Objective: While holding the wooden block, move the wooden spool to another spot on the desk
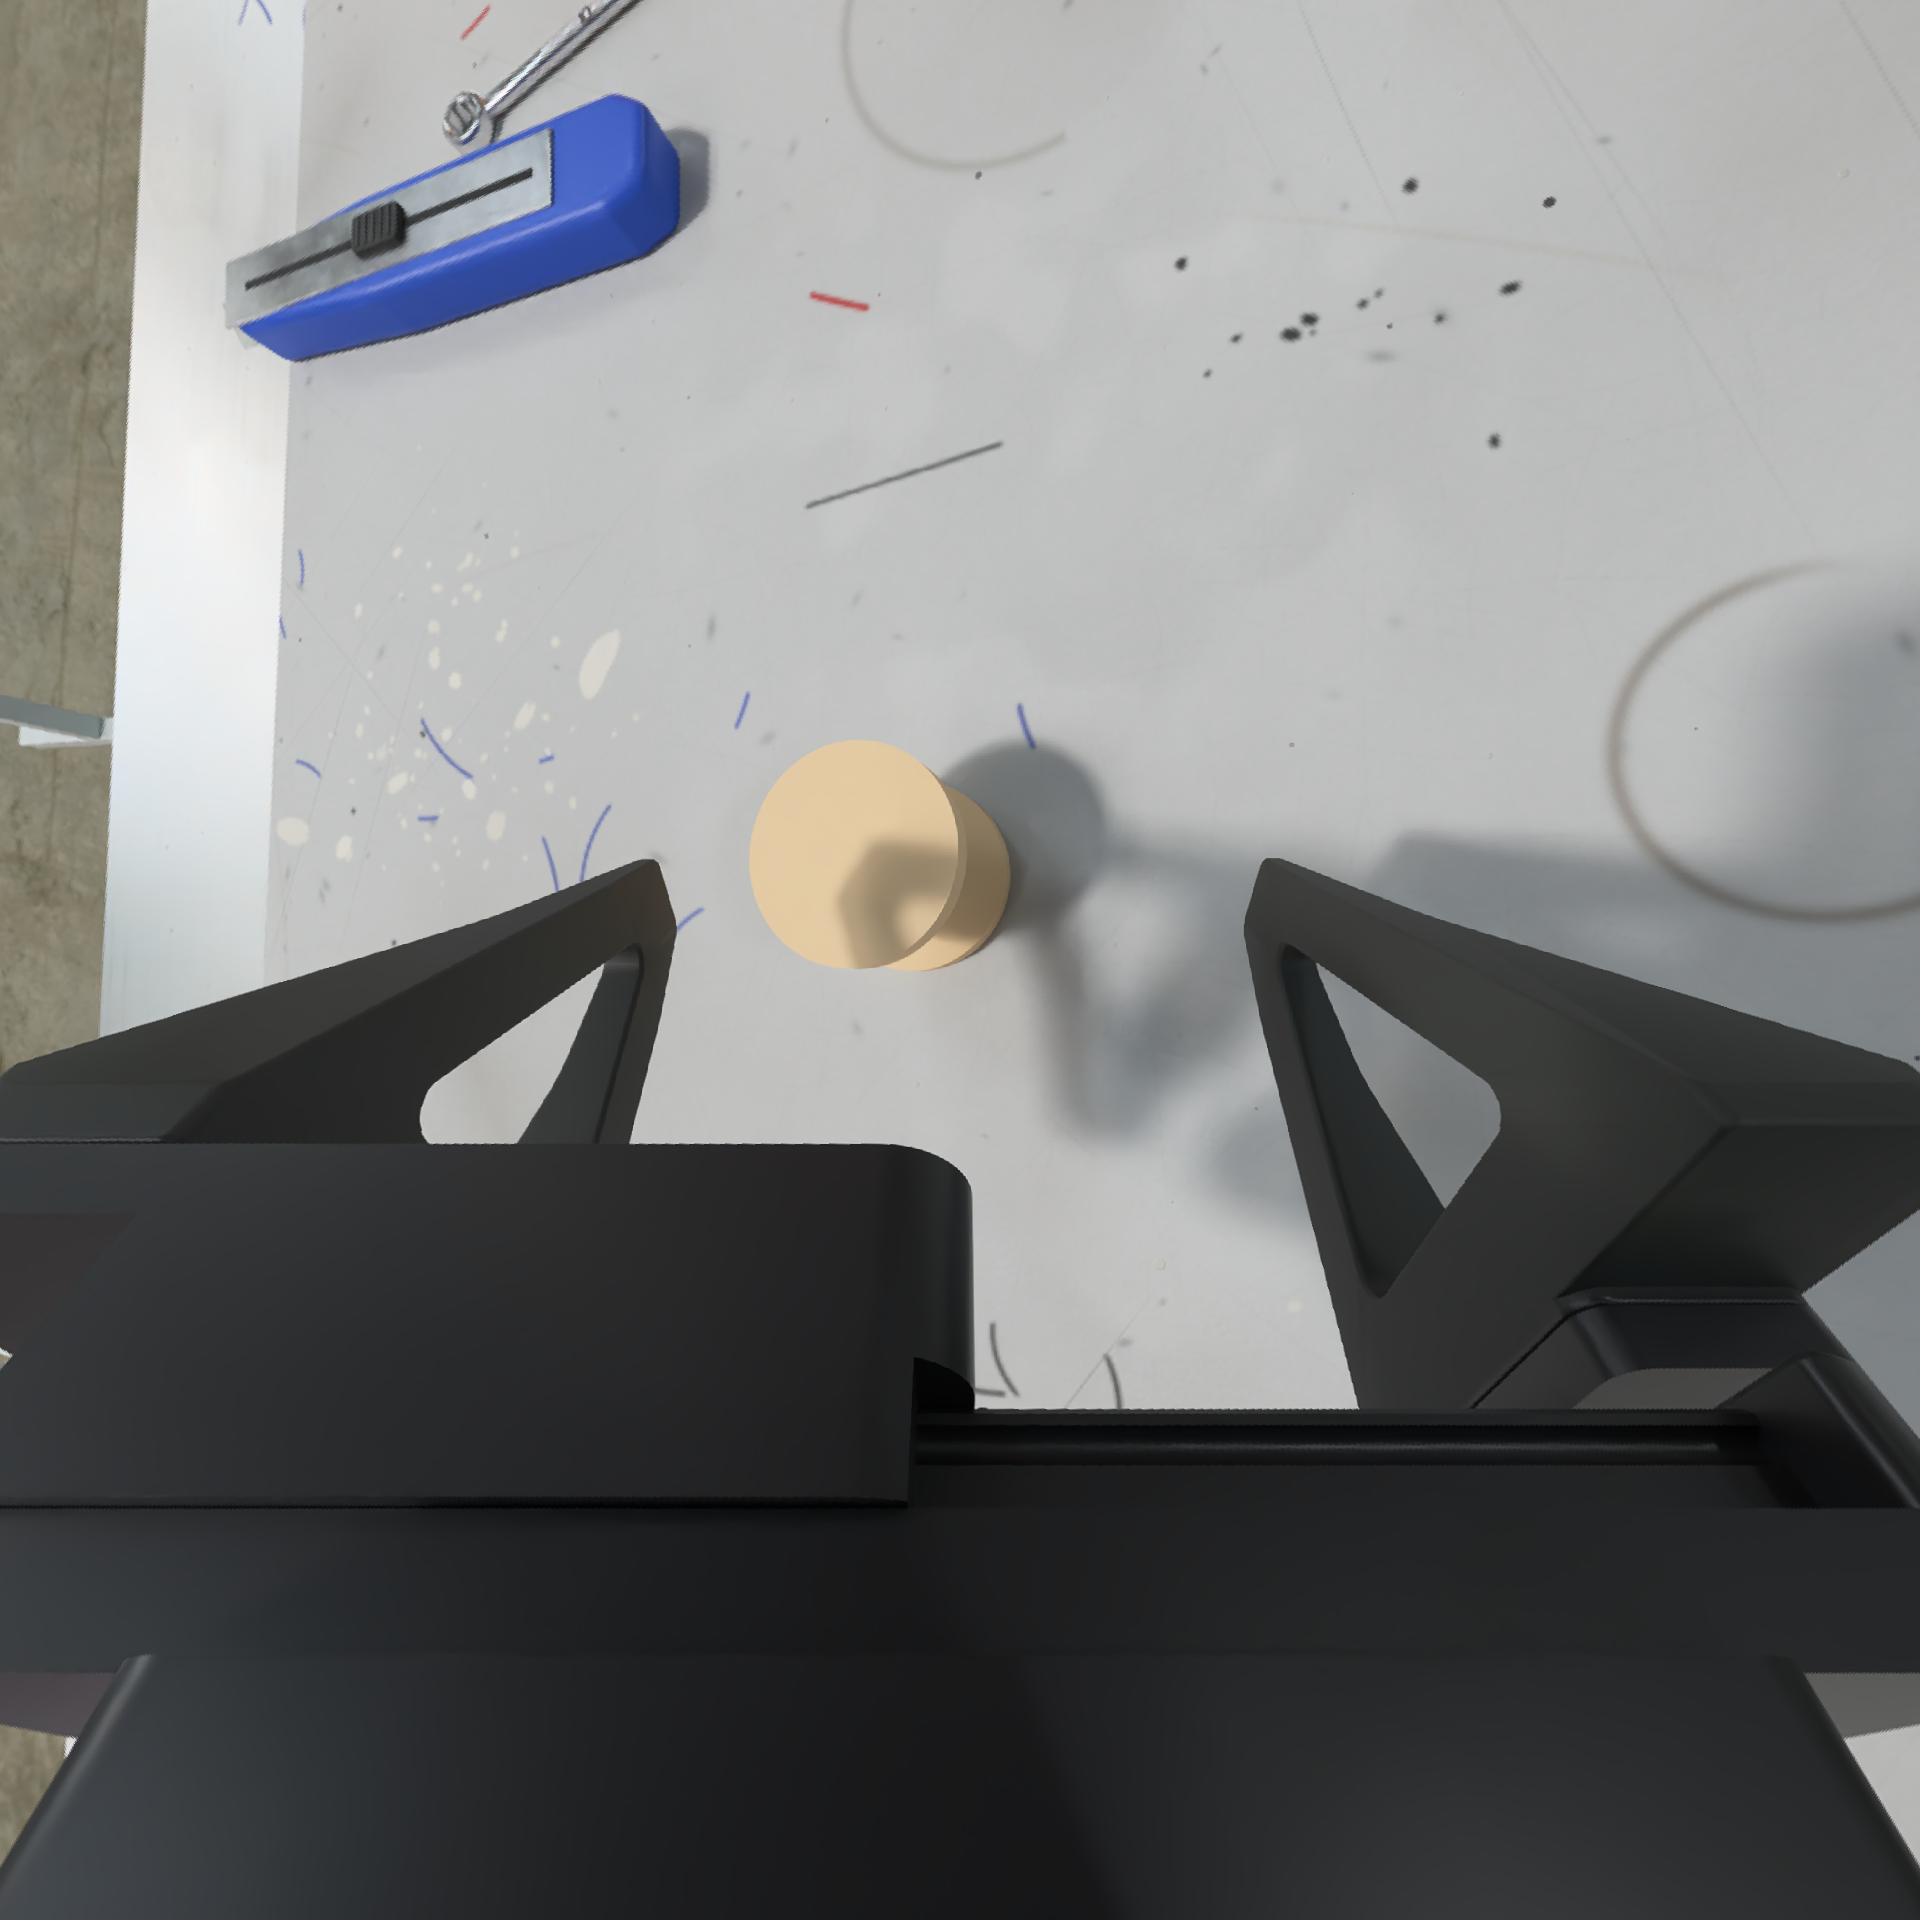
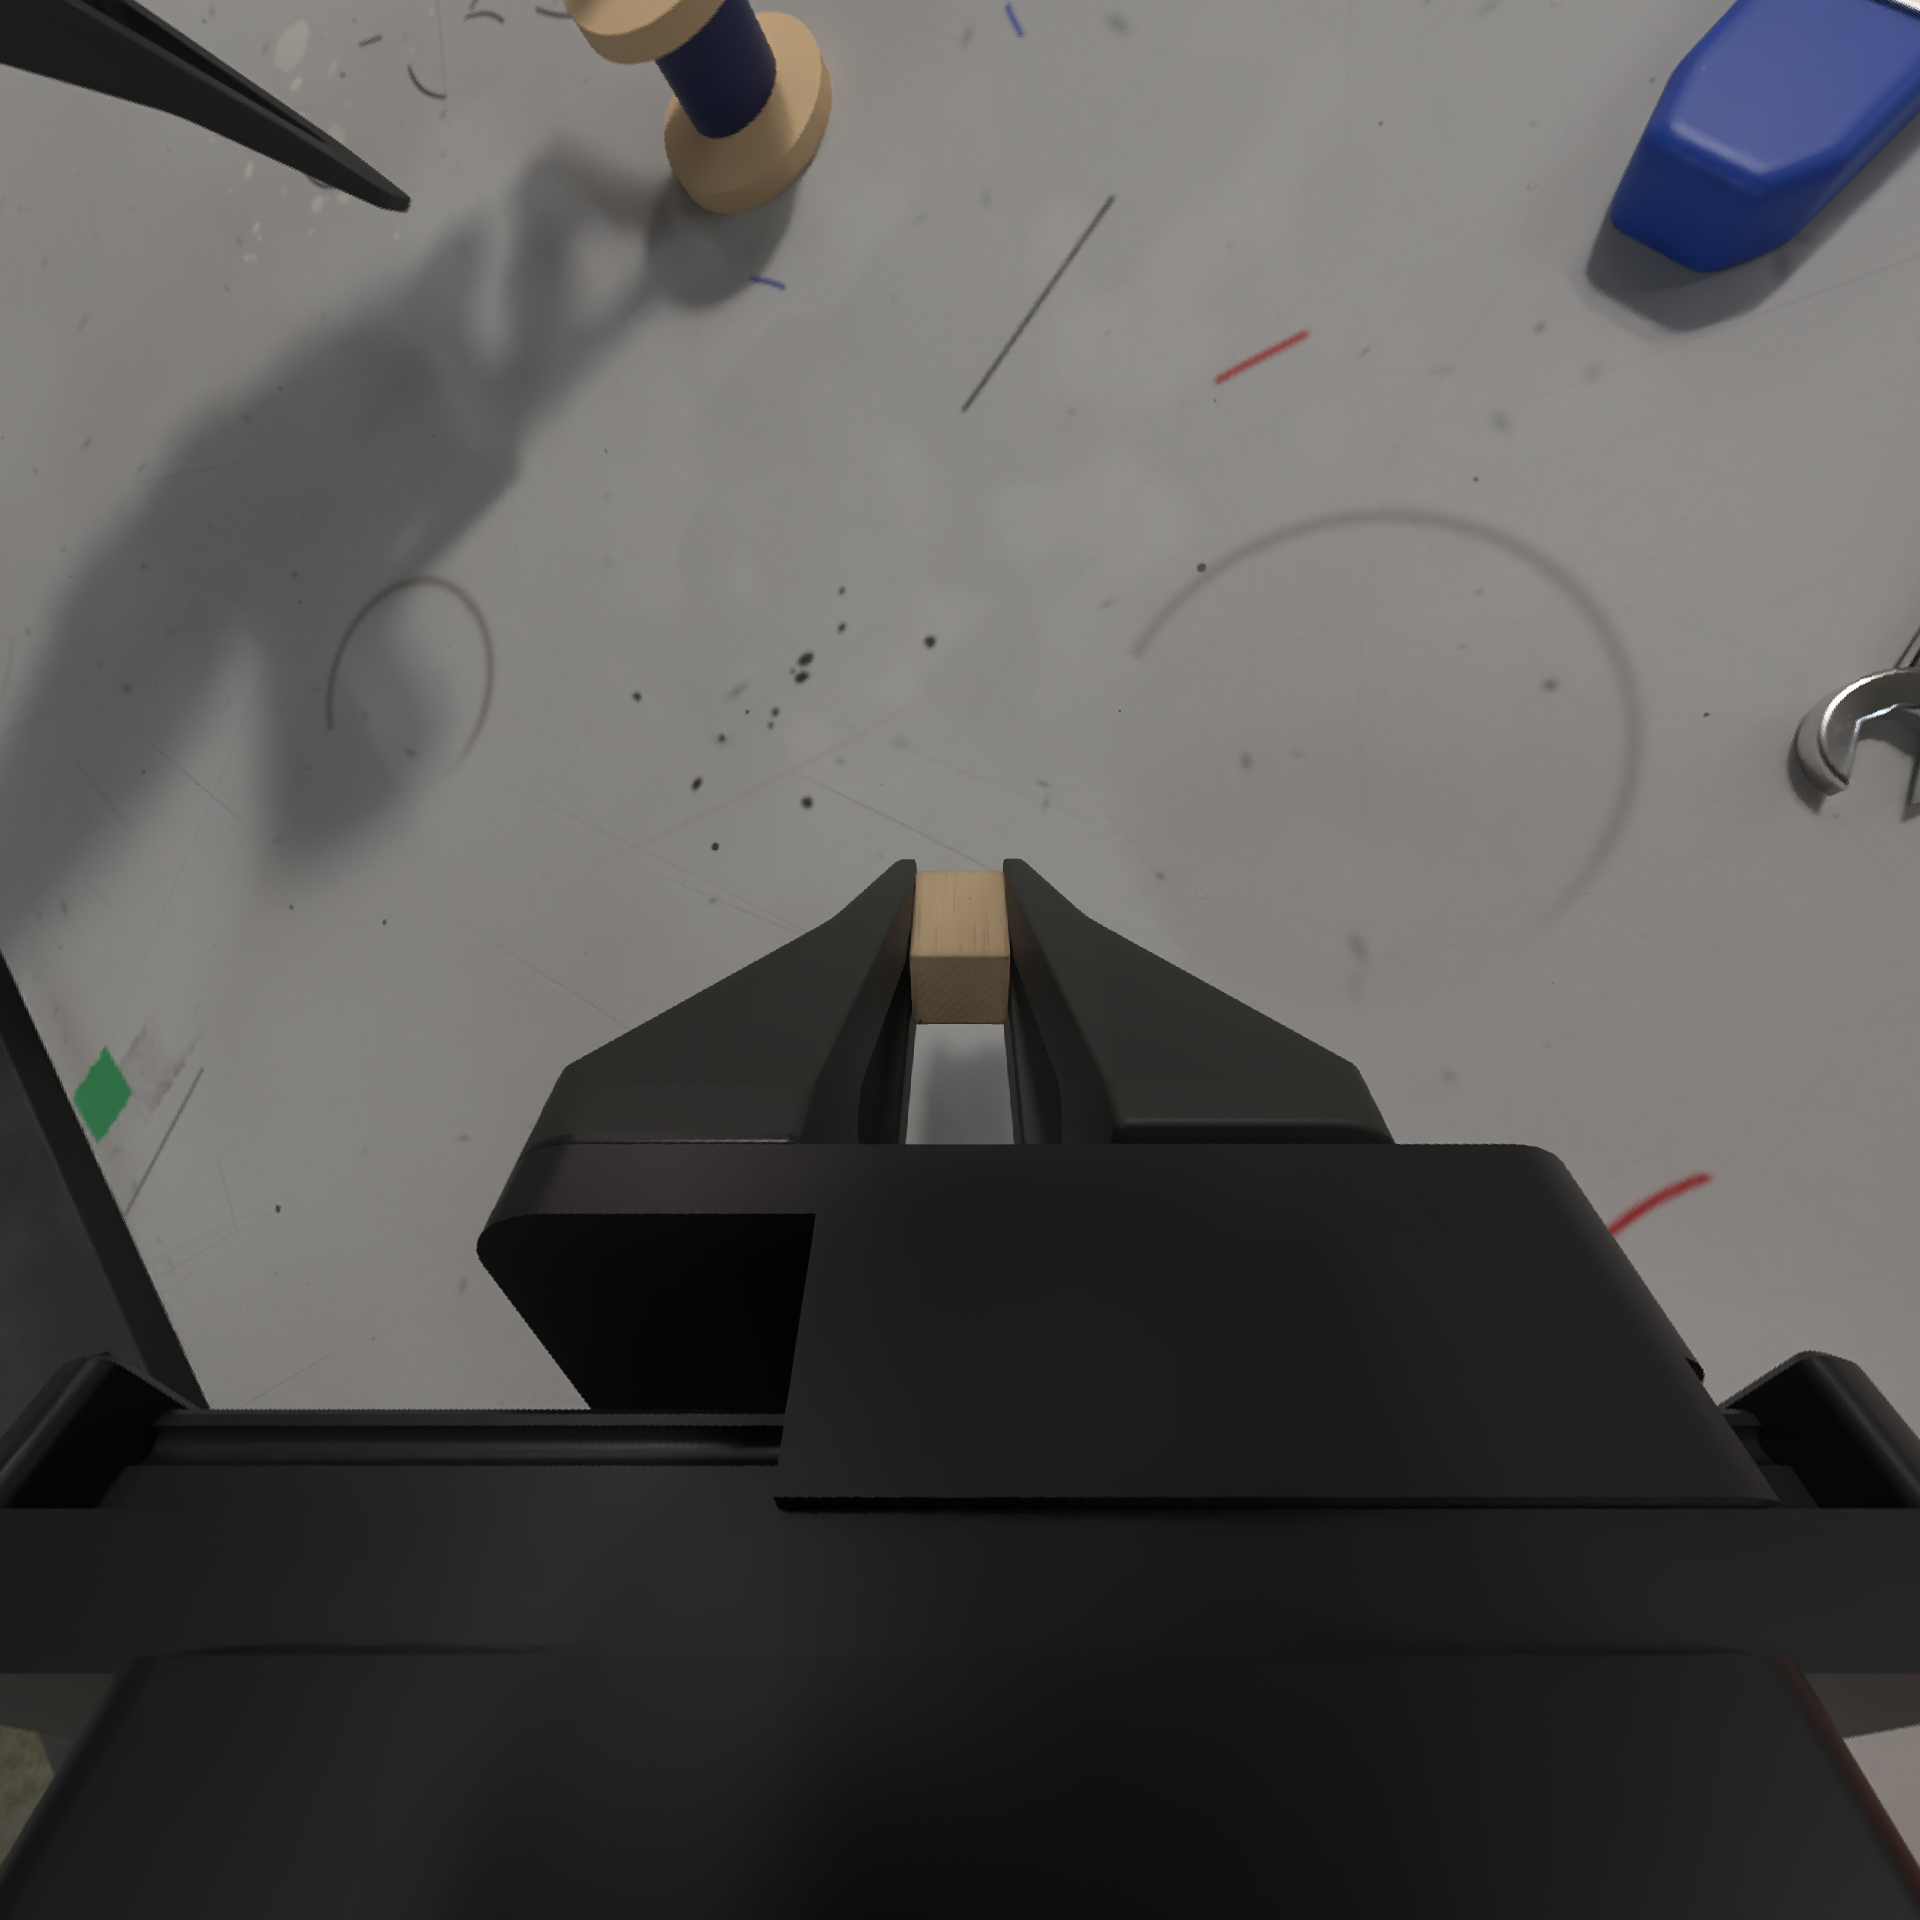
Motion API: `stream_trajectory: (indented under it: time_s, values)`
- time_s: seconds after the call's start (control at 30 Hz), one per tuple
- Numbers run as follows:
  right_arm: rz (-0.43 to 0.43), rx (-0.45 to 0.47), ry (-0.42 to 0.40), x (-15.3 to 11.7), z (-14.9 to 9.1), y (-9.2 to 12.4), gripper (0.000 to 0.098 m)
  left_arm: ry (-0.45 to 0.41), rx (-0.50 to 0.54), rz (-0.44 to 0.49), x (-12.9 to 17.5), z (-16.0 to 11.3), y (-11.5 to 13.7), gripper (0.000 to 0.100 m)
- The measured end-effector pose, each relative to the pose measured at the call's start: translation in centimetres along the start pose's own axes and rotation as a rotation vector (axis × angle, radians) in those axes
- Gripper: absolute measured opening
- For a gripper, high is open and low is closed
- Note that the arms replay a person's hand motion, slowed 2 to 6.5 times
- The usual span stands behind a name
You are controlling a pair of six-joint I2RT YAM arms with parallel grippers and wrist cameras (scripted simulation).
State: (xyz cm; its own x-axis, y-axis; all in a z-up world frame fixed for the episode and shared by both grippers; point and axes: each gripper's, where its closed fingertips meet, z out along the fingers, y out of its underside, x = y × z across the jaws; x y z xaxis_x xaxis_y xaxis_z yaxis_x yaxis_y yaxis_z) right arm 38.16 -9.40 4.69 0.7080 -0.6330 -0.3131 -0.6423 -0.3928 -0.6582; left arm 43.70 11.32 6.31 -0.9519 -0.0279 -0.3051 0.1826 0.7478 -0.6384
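Observation:
The wooden spool [image 1: 862,857] stands upright on the grey desk, seen from above in the left wrist view as a pale round top flange. My left gripper [image 1: 961,894] is open above it, fingers wide apart on either side and clear of it. In the right wrist view the spool [image 2: 727,88] shows at the top with dark blue thread round its core, and a left finger [image 2: 260,125] shows at the top left. My right gripper [image 2: 958,883] is shut on the small wooden block [image 2: 958,940], held above the desk.
A blue utility knife [image 1: 457,229] lies at the back left, also in the right wrist view [image 2: 1766,135]. A silver wrench [image 1: 520,78] lies beside it; its open end shows in the right wrist view [image 2: 1860,738]. The desk's left edge [image 1: 197,623] borders the floor. A green mark [image 2: 102,1091] is on the desk.

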Motion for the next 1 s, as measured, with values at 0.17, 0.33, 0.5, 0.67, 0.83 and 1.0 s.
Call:
stream_trajectory:
  time_s: [0.17,0.33,0.5,0.67,0.83,1.0]
  values:
    - [0.001,0.018,-0.02,-0.3,-0.3,-0.2,0.0135,0.015,0.013,0.046,0.5,0.7,-0.7,0.094]
    - [-0.002,0.023,-0.019,-0.4,-0.5,-0.2,0.0135,0.04,0.005,0.089,1.3,1.9,-1.3,0.094]
    - [-0.011,0.03,-0.031,-0.8,-0.4,-0.3,0.0135,0.06,-0.026,0.109,1.8,3.0,-1.1,0.094]
    - [-0.017,0.043,-0.059,-1.3,-0.4,-0.5,0.0135,0.073,-0.025,0.095,2.1,3.6,-0.9,0.094]
    - [-0.019,0.066,-0.096,-1.8,-0.6,-0.8,0.0135,0.073,-0.029,0.078,2.2,3.9,-0.9,0.094]
    - [-0.011,0.081,-0.114,-1.7,-0.9,-1.0,0.0135,0.068,-0.024,0.045,2.1,4.3,-1.2,0.094]
